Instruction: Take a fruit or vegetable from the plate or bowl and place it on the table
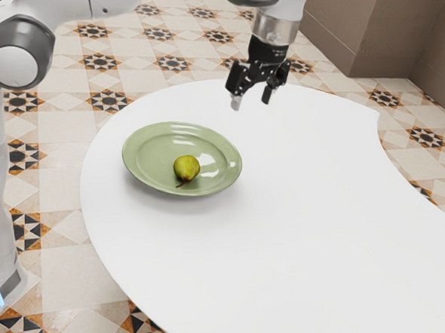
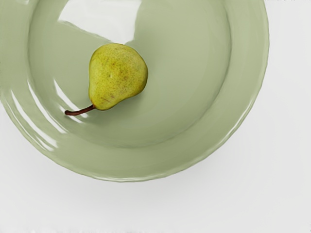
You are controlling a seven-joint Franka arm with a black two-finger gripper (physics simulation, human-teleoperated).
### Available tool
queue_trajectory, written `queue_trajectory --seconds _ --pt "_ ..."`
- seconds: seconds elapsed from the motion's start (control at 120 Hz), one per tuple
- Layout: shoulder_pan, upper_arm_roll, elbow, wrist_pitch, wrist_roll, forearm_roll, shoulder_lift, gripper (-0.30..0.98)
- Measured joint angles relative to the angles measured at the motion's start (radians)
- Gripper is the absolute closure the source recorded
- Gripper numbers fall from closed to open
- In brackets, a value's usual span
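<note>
In the exterior view my gripper [image 1: 252,100] hangs in the air above the table [image 1: 294,230], up and to that view's right of the green plate [image 1: 150,153]. Its two fingers stand apart, open, with nothing between them. A yellow-green pear [image 1: 186,167] lies on the plate, towards the side nearer the exterior camera. In the wrist view the pear [image 2: 118,76] rests inside the rim of the plate [image 2: 189,73], its dark stem pointing towards the rim. The gripper is well clear of both.
The white table's curved edge [image 1: 85,212] runs past the plate on the side of the arm's base. White tabletop [image 1: 313,161] spreads from the plate towards the exterior view's right. Beyond it are a patterned tile floor [image 1: 70,142] and a brown wall [image 1: 380,25].
</note>
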Motion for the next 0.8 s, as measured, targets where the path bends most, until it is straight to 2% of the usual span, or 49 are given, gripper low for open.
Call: queue_trajectory --seconds 0.242,0.475,0.558,0.633,0.8 --pt "0.002 -0.003 0.000 -0.001 -0.089 0.000 0.000 0.00" --pt "0.017 0.013 -0.001 0.000 0.034 0.008 -0.001 0.00" --pt "0.030 0.053 -0.011 0.003 0.108 0.004 -0.006 0.00" --pt "0.053 0.082 -0.120 0.046 0.178 0.011 -0.045 0.00" --pt "0.130 0.090 -0.420 0.242 0.344 0.075 -0.150 0.00"
